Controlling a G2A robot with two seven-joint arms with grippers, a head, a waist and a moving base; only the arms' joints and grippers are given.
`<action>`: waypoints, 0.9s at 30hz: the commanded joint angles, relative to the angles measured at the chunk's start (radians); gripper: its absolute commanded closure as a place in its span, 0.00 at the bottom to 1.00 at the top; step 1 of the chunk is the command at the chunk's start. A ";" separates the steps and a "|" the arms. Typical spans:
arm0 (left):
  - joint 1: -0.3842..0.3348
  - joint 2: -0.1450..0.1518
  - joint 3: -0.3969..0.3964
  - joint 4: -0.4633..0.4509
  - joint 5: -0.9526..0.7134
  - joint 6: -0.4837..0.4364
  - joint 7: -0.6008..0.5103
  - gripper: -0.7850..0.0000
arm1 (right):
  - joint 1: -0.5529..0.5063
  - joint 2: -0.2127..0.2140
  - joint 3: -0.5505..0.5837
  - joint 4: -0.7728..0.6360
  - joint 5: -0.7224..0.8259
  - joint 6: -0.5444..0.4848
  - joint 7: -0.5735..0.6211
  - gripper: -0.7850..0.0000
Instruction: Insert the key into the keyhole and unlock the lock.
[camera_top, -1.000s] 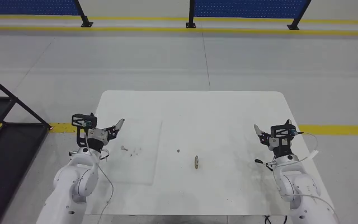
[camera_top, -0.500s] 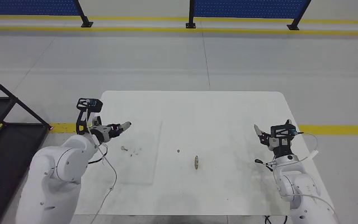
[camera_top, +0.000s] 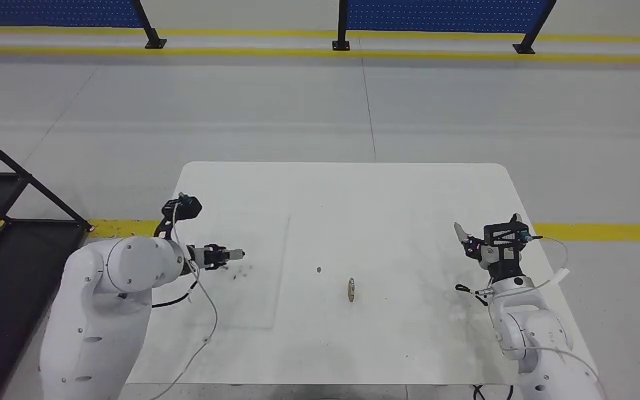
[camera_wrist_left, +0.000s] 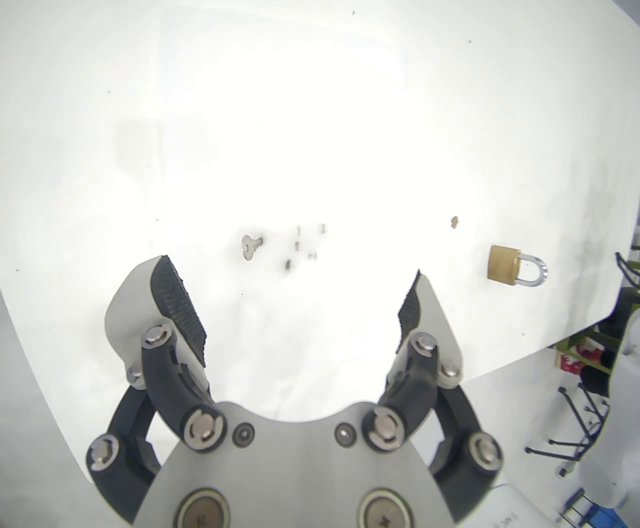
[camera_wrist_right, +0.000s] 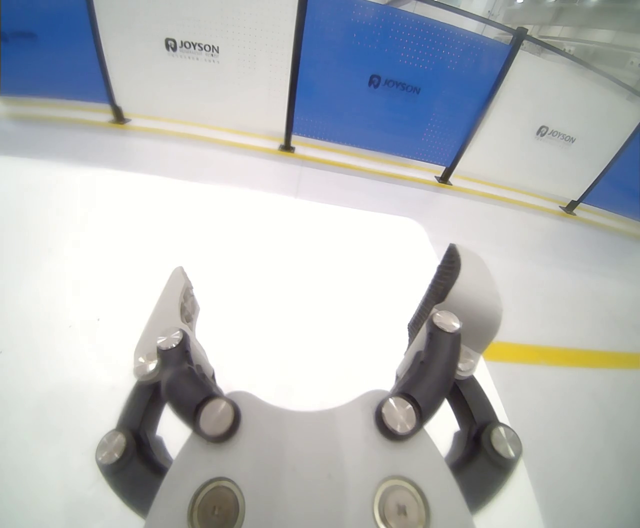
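A small silver key lies flat on the white table, near its left side. The brass padlock with a steel shackle lies on its side farther toward the middle, also visible from above as the padlock. My left gripper hovers open just short of the key, holding nothing; in the top view this left gripper points toward the table's middle. My right gripper is open and empty above the table's right edge, and the top view shows the right gripper far from the lock.
Several dark specks dot the table beside the key, and a brown speck lies near the padlock. A black rack stands off the table's left side. Blue and white barriers line the floor beyond.
My left arm has swung its gripper lower and inward, from the table's left edge to over the key's spot. The right arm, key and padlock have not moved.
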 joint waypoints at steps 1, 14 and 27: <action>0.003 -0.001 0.002 0.043 -0.039 0.008 0.008 0.00 | 0.000 0.000 0.000 0.000 0.000 0.000 0.000 0.00; 0.015 0.012 0.003 0.053 -0.055 0.019 0.019 0.00 | 0.000 0.000 0.000 0.000 0.000 0.000 0.000 0.00; 0.014 0.025 0.020 0.060 -0.028 0.017 0.017 0.38 | 0.000 0.000 0.000 0.000 0.000 0.000 0.000 0.00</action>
